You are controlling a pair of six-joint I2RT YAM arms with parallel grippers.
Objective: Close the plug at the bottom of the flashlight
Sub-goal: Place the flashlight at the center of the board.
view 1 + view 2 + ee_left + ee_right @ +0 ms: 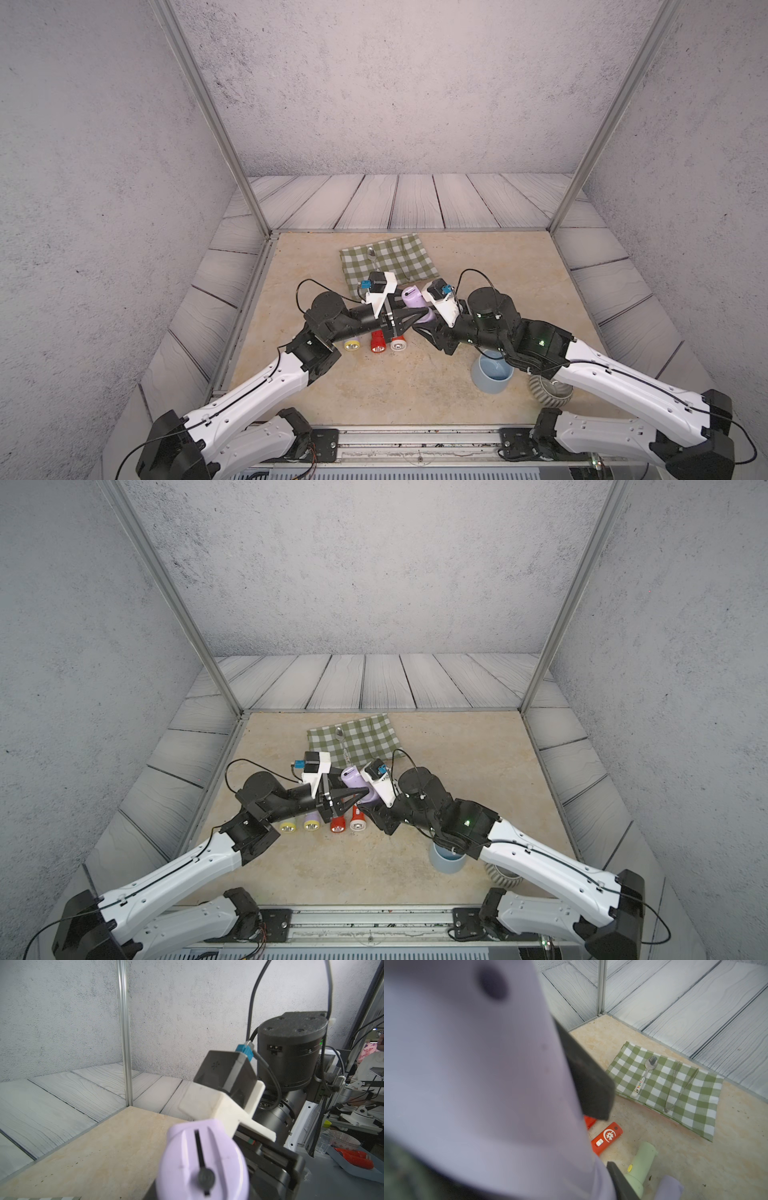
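Where the two arms meet above the middle of the beige table (pixel 374 395), the lilac flashlight (pixel 413 300) hangs tilted, clear of the surface, with the left gripper (pixel 417 316) clamped across its barrel. The right gripper (pixel 430 325) sits at the flashlight's lower end, but whether its jaws press on it cannot be told (the barrel fills the right wrist view as a blur). Facing the left wrist camera, the flashlight's upper end shows a dark slit and a round black stud. Below, a row of small flashlights (pixel 338 825) lies near a green checked cloth (pixel 390 257) carrying a spoon (pixel 372 254).
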